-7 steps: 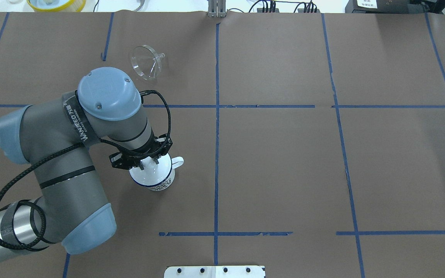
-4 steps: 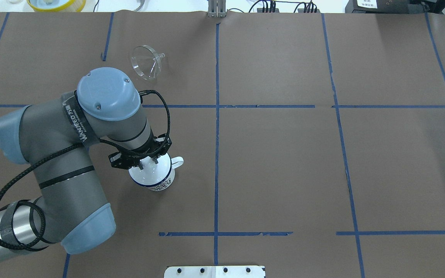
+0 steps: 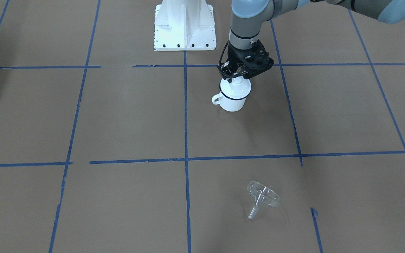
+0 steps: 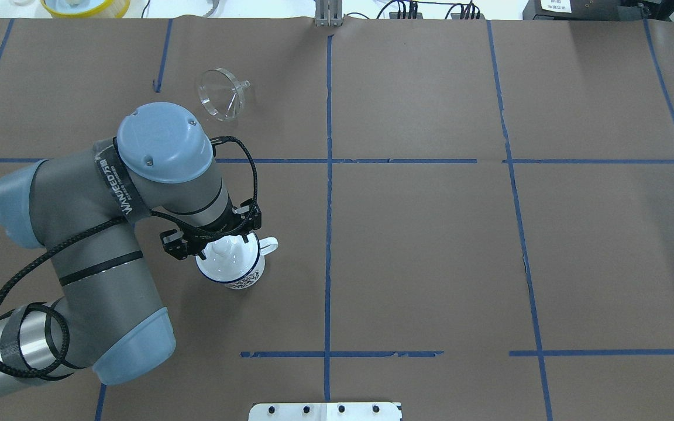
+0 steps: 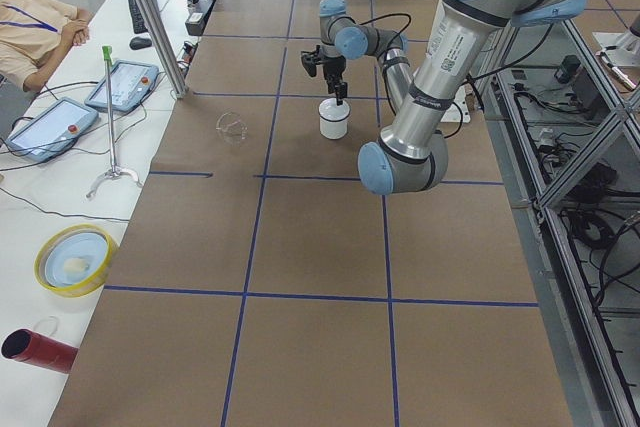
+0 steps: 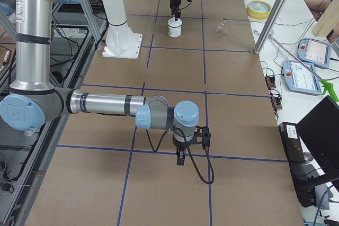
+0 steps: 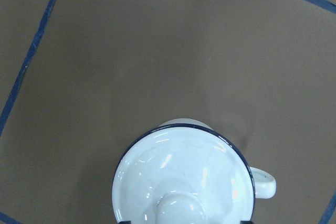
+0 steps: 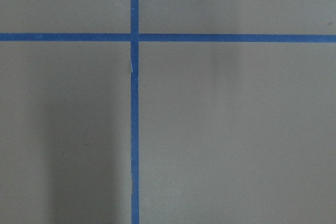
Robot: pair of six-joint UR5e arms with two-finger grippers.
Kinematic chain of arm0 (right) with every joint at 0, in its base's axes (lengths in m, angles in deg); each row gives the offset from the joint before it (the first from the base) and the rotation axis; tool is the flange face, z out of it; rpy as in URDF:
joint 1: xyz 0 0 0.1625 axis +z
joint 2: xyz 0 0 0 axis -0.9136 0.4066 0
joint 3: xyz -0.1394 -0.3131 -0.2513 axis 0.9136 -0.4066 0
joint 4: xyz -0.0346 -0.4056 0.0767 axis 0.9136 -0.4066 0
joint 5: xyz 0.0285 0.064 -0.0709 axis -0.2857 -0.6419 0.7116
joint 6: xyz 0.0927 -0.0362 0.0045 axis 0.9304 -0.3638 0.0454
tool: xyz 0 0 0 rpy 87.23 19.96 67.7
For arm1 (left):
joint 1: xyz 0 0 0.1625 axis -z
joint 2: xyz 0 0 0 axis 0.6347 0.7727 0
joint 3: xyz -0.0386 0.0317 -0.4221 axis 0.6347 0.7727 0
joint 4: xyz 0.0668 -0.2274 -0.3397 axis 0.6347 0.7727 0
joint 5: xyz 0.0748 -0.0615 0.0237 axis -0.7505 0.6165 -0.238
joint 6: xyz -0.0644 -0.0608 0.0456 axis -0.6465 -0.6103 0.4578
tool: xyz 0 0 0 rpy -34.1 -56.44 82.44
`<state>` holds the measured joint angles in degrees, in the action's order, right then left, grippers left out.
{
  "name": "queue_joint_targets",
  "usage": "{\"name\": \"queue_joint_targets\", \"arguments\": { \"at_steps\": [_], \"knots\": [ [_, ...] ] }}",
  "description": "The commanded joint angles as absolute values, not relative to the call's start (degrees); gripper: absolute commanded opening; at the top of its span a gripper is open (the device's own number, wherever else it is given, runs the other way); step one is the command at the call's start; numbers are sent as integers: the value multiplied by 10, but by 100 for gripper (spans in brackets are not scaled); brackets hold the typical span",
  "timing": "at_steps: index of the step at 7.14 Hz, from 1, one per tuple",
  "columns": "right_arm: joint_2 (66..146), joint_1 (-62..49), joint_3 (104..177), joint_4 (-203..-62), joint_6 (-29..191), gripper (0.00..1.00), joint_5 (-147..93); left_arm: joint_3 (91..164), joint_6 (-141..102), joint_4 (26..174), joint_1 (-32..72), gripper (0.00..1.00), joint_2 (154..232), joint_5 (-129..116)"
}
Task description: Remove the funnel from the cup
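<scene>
Hovering directly above the cup point(image 4: 242, 279), the left jaws stand wide and grip nothing, their fingers spread to either side of the knob on a white domed lid point(image 4: 227, 257). The lid point(image 7: 184, 177) sits squarely on the cup point(image 7: 262, 184), covering its mouth, with the dark blue rim showing around its edge. The cup point(image 3: 232, 102) stands upright on the brown bench point(image 4: 430, 234), its loop handle pointing to the robot's right of the jaws.

Well apart from the left jaws, on the side away from the robot's base, the clear funnel point(image 4: 221, 100) lies tipped on the bare bench. It rests on the edge of its cone and on its spout, which points away from the jaws. The front-facing view shows the funnel point(image 3: 263, 196) alone in its square of blue tape point(image 3: 185, 123), touching nothing else.

Across the bench, the right arm point(image 6: 106, 103) reaches out, with the right jaws pointing down well above the surface beside a tape line. Whether the right jaws are wide or narrow cannot be told. The right wrist view shows only bench and a tape crossing point(image 8: 134, 37).
</scene>
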<state>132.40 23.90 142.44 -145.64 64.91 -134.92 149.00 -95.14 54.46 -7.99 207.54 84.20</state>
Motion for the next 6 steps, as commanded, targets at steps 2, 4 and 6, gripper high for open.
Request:
{"name": "queue_joint_targets", "arguments": {
  "at_steps": [2,4,6],
  "knots": [
    [1324,239,1424,-1456,649,100,-1349,1506,-907,542,-58,94,2074,842],
    [1324,239,1424,-1456,649,100,-1349,1518,-769,545,33,99,2067,852],
    [1324,239,1424,-1456,649,100,-1349,1513,-567,546,165,99,2019,933]
  ]
}}
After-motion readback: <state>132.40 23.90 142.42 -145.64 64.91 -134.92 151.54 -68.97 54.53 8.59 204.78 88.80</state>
